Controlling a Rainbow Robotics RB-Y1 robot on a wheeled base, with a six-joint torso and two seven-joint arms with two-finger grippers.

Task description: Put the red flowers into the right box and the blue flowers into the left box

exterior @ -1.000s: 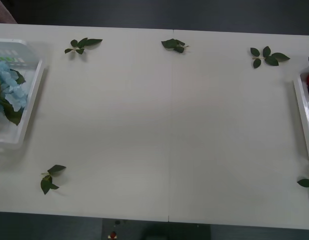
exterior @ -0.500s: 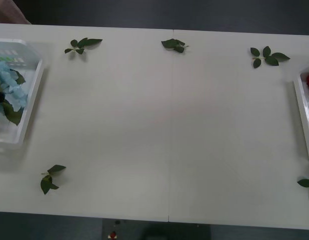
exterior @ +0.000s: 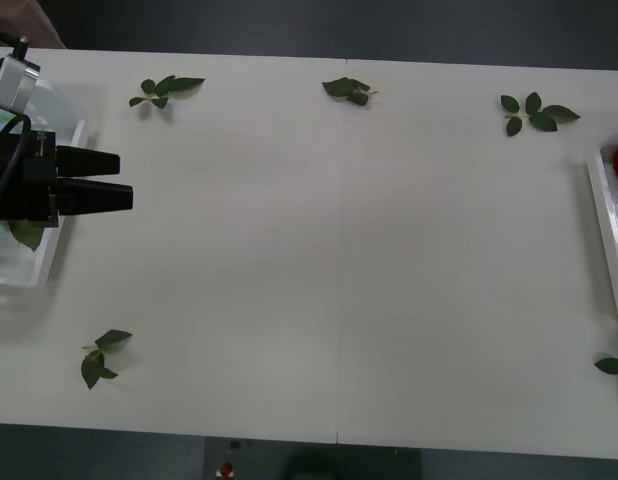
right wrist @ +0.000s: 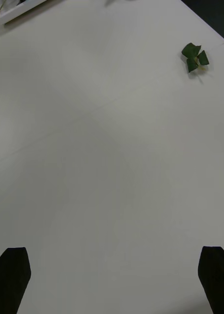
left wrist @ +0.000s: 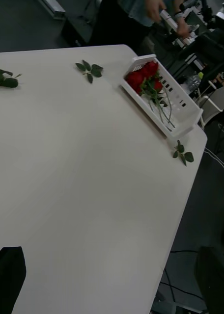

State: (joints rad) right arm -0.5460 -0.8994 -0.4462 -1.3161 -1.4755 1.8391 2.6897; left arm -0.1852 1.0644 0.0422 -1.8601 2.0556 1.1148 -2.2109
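My left gripper (exterior: 127, 180): fingers parted, holding nothing, poking out just past the left box (exterior: 49, 262) beneath me.
My right gripper (right wrist: 112, 279): spread wide, empty, over bare table (right wrist: 112, 162).
Red flowers (left wrist: 147, 78): far across from my left pincer, lying in the right box (left wrist: 183, 117).
Handling: I judge them light, soft; grip the thin stems.
Writing: none readable.

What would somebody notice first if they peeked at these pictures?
Probably the left claw, black against the white table, poking out over the left box at the table's left edge. Next, the red flowers bunched in the right box at the far right. Small green leaf sprigs dot the table's edges.
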